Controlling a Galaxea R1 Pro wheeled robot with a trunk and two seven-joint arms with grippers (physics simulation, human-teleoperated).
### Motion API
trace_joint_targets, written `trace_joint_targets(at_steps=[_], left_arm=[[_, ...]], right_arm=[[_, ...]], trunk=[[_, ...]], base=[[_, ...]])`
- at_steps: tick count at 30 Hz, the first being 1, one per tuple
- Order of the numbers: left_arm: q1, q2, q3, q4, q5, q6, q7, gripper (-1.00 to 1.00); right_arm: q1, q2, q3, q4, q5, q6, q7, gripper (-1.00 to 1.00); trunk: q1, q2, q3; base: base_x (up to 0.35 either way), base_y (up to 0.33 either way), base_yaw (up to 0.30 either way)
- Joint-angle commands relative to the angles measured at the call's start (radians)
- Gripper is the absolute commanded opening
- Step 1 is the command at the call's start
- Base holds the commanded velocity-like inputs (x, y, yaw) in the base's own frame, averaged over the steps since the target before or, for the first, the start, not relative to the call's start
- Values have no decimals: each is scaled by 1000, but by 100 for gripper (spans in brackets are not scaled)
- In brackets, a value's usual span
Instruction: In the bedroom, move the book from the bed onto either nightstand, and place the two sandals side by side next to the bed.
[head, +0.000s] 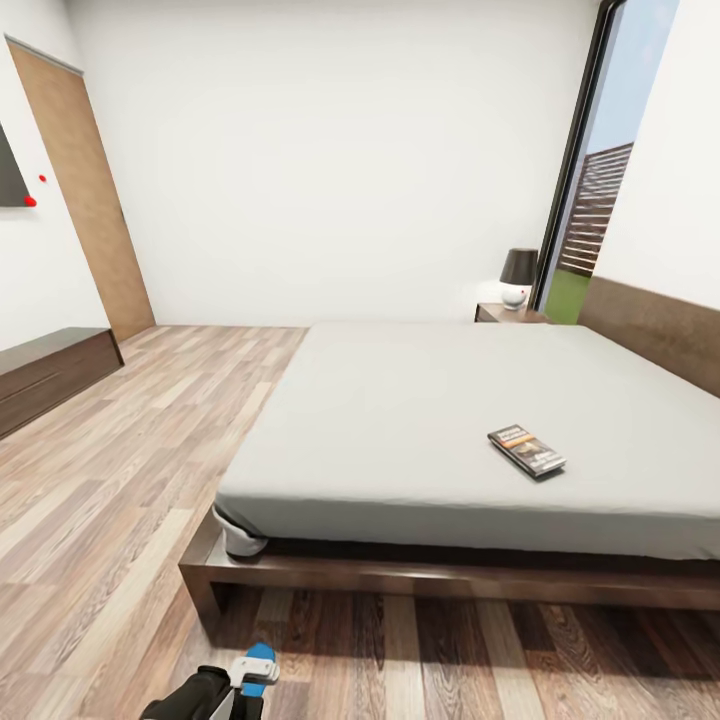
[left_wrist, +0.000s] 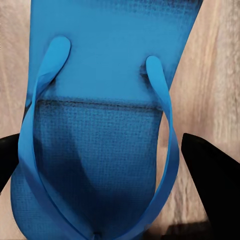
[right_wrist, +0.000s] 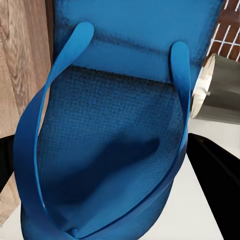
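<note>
The book (head: 526, 449), a dark thin paperback, lies flat on the bed's grey mattress (head: 420, 420), toward its near right side. A nightstand (head: 508, 313) stands beyond the bed by the window, with a lamp on it. My left gripper (head: 235, 682) shows at the bottom edge of the head view, shut on a blue sandal (head: 260, 664). In the left wrist view that sandal (left_wrist: 100, 115) sits strap-up between the black fingers (left_wrist: 212, 182), over wood floor. My right gripper (right_wrist: 100, 165) is shut on the other blue sandal (right_wrist: 115, 140).
A long dark dresser (head: 50, 375) stands against the left wall, with a wooden door (head: 90, 200) past it. Wood-plank floor (head: 130, 470) stretches left of the bed and in front of its frame (head: 450, 580). A tall window (head: 600, 180) is at the right.
</note>
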Motion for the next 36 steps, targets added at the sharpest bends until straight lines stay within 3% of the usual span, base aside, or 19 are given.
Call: trace_joint_targets(at_steps=[1, 13, 36], left_arm=[[0, -1, 8, -3, -11, 2, -6, -100], [-2, -1, 5, -6, -11, -45, -6, -100], [-11, 3, 3, -8, -11, -43, -28, -100]], right_arm=[[0, -1, 7, -2, -7, 9, -4, -100], [0, -1, 7, 0, -7, 10, -4, -100], [0, 1, 10, 30, -4, 9, -4, -100]], trunk=[[4, -8, -4], [50, -92, -42], [138, -253, -114]], base=[[0, 0, 0], [0, 0, 0], [0, 0, 0]])
